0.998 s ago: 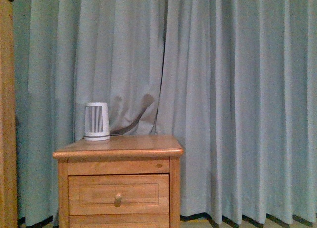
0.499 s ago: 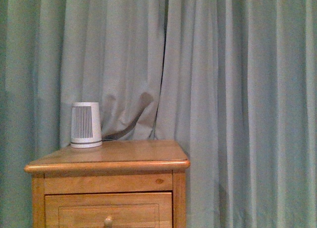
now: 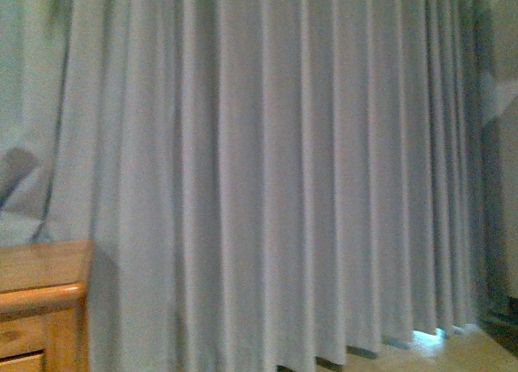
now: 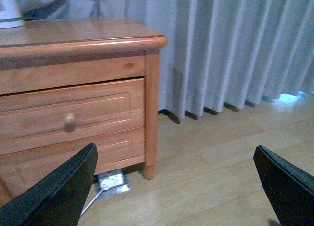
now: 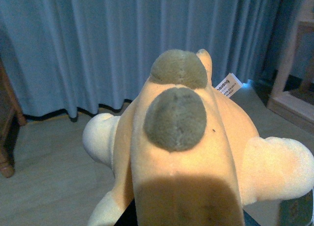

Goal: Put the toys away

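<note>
The orange-yellow plush animal (image 5: 191,152) fills the right wrist view, with two brownish-grey nubs, pale stubby limbs and a white tag. My right gripper (image 5: 181,216) is shut on it and holds it above the floor; its fingers are hidden under the plush. My left gripper (image 4: 179,186) is open and empty, its two dark fingers (image 4: 59,196) spread wide above the wooden floor beside the nightstand. Neither gripper nor the plush shows in the front view.
A wooden nightstand (image 4: 73,103) with drawers stands against grey-blue curtains (image 3: 267,170); its corner shows in the front view (image 3: 40,299). A white device (image 4: 9,10) sits on top. A power strip (image 4: 110,182) lies under it. A light wooden frame (image 5: 294,64) stands nearby.
The front view has swung to the right: the nightstand slid to the far left edge, the white device left the view, and the curtain's end and floor now show.
</note>
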Tool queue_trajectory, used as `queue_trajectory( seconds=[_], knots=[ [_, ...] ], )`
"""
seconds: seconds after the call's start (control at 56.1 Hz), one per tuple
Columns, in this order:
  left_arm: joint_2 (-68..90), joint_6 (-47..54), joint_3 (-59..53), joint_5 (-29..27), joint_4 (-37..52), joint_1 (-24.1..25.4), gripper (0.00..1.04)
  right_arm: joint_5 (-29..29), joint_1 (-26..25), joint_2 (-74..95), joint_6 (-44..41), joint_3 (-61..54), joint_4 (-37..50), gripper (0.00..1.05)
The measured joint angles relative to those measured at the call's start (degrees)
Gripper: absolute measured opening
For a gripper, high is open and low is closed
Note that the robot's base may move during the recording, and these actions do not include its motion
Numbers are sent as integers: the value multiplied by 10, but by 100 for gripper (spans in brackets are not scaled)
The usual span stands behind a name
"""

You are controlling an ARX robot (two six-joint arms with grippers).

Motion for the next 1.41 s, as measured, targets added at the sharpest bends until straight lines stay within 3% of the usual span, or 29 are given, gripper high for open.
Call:
queue_trajectory(
  seconds=[1.407],
  knots=[
    [1, 0, 0, 0, 0, 0, 98, -4, 0, 0, 0, 0, 0, 9]
  ],
)
